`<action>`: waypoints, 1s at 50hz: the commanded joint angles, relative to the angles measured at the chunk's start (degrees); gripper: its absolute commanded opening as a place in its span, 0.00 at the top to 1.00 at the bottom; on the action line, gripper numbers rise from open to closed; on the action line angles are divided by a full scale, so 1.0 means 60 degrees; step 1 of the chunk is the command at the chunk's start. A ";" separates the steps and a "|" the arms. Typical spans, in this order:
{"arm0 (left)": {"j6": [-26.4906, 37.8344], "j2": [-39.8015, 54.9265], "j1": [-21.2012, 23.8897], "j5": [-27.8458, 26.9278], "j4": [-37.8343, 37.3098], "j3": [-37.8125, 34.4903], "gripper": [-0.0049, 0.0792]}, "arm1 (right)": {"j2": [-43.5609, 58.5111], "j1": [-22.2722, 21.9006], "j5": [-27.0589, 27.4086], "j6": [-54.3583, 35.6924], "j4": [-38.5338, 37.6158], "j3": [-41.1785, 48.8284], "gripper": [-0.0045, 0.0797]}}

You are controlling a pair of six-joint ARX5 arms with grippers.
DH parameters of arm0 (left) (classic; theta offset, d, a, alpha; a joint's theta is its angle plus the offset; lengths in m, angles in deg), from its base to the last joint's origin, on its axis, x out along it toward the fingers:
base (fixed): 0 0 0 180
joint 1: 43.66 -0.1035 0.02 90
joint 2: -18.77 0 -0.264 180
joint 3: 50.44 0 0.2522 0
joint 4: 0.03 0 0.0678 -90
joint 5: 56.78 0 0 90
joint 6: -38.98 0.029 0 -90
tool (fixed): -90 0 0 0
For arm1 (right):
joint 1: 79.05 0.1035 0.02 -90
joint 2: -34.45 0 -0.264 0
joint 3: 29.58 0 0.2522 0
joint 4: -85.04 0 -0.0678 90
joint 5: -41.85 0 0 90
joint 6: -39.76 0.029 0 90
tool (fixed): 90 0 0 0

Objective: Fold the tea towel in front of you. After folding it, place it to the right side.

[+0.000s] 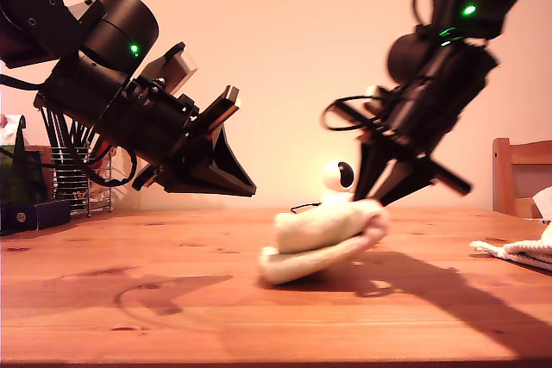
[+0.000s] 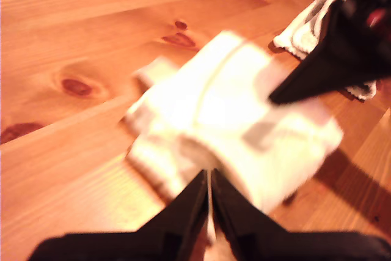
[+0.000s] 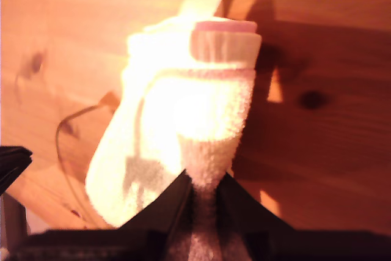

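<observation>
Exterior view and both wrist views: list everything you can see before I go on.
tea towel: 1, cream-white, folded, mid-table, one end lifted
second cloth: 1, white, on the table at the exterior view's right edge
small round object: 1, white with a dark centre, behind the tea towel
wire rack: 1, metal, at the exterior view's left
box: 1, dark blue, in front of the wire rack
chair: 1, wooden, at the exterior view's right edge
table: 1, knotty orange-brown wood
my first gripper: black, above the table, fingers together, holding nothing
my second gripper: black, fingers pinching the tea towel
</observation>
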 commanded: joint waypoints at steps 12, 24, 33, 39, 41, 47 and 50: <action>0.0178 0.0157 -0.0055 0.0036 0.0022 -0.0066 0.97 | -0.0688 -0.0780 -0.0091 -0.0477 0.0390 -0.0127 0.96; 0.0375 0.0164 -0.0055 0.0077 -0.0197 -0.0066 0.97 | -0.1377 -0.1366 -0.0342 -0.0714 0.0634 -0.0127 0.96; 0.0372 0.0164 -0.0055 0.0073 -0.0262 -0.0066 0.97 | -0.1800 -0.1869 -0.0251 -0.0725 0.0670 -0.0127 0.96; 0.0375 0.0164 -0.0055 0.0073 -0.0419 -0.0066 0.97 | -0.1876 -0.2368 -0.0222 -0.0871 0.0882 -0.0127 0.96; 0.0382 0.0164 -0.0055 0.0077 -0.0459 -0.0066 0.97 | -0.1876 -0.2492 -0.0117 -0.0984 0.0976 -0.0127 0.96; 0.0423 0.0164 -0.0055 0.0073 -0.0506 -0.0066 0.97 | -0.1876 -0.2827 0.0240 -0.1286 0.0998 -0.0127 0.96; 0.0477 0.0164 -0.0055 0.0073 -0.0525 -0.0066 0.97 | -0.1876 -0.3016 0.0255 -0.1468 0.0958 -0.0127 0.96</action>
